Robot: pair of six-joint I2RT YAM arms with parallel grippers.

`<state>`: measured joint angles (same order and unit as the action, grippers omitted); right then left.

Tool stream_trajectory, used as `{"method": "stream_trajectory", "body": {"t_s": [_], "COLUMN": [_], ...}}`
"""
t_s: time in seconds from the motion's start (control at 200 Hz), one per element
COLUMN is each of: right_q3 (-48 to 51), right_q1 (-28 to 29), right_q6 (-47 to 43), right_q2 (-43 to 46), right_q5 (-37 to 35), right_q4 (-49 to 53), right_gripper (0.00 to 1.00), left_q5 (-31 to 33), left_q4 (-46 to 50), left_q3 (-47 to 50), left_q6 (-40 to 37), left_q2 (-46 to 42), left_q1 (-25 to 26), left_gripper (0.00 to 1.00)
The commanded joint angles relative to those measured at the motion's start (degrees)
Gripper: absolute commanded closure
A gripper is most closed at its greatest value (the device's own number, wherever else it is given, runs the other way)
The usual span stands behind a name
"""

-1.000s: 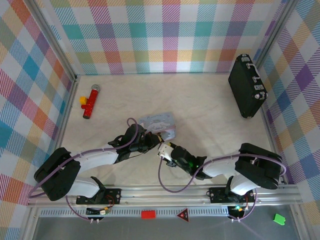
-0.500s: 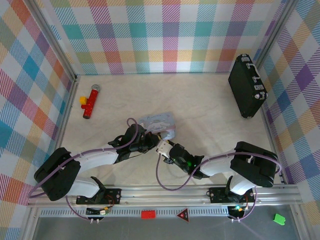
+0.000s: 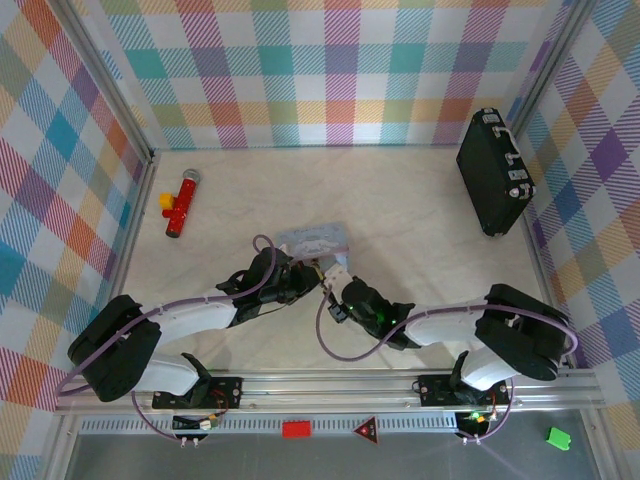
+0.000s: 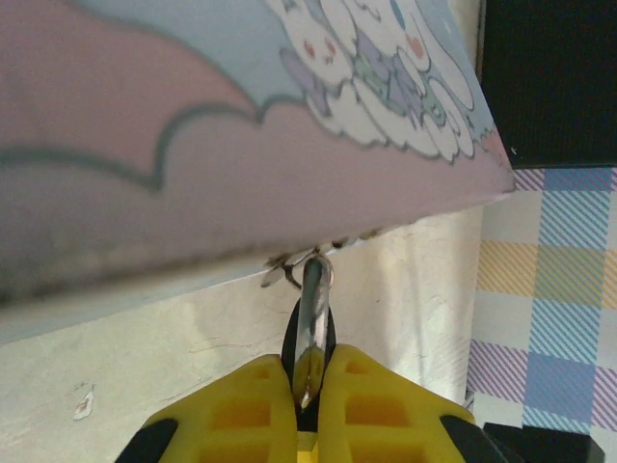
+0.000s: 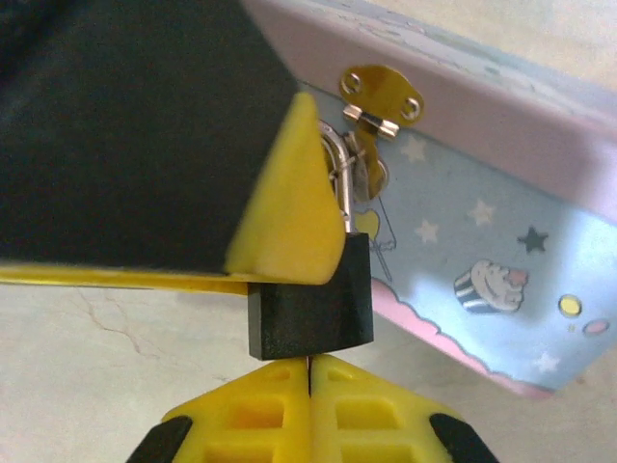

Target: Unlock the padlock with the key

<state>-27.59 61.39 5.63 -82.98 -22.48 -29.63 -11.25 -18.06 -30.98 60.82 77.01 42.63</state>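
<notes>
Where the two arms meet in the middle of the table (image 3: 420, 210), the pale blue cartoon tin (image 3: 318, 238) lies with its lid shut and its brass hasp (image 5: 382, 96) fastened, so I cannot see what is inside. The padlock (image 5: 308, 311) hangs from that hasp on the tin's front wall, its silvery shackle through the loop. The left gripper (image 4: 308, 368) is clamped narrow on the padlock, its yellow fingers (image 4: 251, 395) pinching the silvery shackle. The right gripper (image 5: 309, 367) sits just under the padlock with its fingers pressed flat together. Whether the key is nipped in that seam I cannot tell. From above, both wrists crowd the tin's near edge and cover the lock. The right wrist view gives the hasp and black body plainly, and the left wrist view gives the shackle end-on. The black case (image 3: 492, 170) stands closed by the right wall, and the red-and-yellow toy (image 3: 180, 203) lies far left.
</notes>
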Motion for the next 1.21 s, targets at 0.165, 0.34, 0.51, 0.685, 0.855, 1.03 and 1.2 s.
{"method": "stream_trajectory", "body": {"t_s": [0.165, 0.34, 0.51, 0.685, 0.855, 1.03, 1.2], "right_q3": [1.48, 1.93, 1.74, 0.55, 0.61, -0.19, -0.91], "right_q1": [-1.65, -3.35, -4.10, -4.34, -4.78, -5.63, -6.32], "right_q6": [20.10, 22.56, 24.23, 26.98, 29.26, 30.53, 30.67], "right_q2": [2.08, 1.45, 2.09, 2.21, 0.66, -1.16, -1.40], "right_q5": [13.22, 16.70, 18.05, 18.96, 18.88, 19.42, 20.46], "right_q4": [-3.14, -5.34, -3.03, 2.34, 4.40, 5.47, 7.18], "right_gripper": [1.00, 1.00, 1.00, 1.00, 1.00, 1.00, 0.92], "left_q5": [-0.40, -0.28, 0.42, 2.36, 3.03, 4.09, 11.03], "left_q4": [-5.05, -4.44, -1.91, 1.92, 3.75, 8.87, 23.67], "left_q3": [-1.26, -1.89, -2.49, -2.49, -1.74, -2.29, -7.14], "left_q6": [0.35, -0.21, -1.79, -4.00, -5.05, -7.69, -15.88], "left_q2": [1.50, 1.46, 0.90, 0.11, -1.12, -4.20, -9.99], "left_q1": [0.34, 0.34, 0.30, 0.00, -1.46, -3.11, -4.95], "left_gripper": [1.00, 1.00, 0.90, 0.72, 0.63, 0.62, 0.56]}}
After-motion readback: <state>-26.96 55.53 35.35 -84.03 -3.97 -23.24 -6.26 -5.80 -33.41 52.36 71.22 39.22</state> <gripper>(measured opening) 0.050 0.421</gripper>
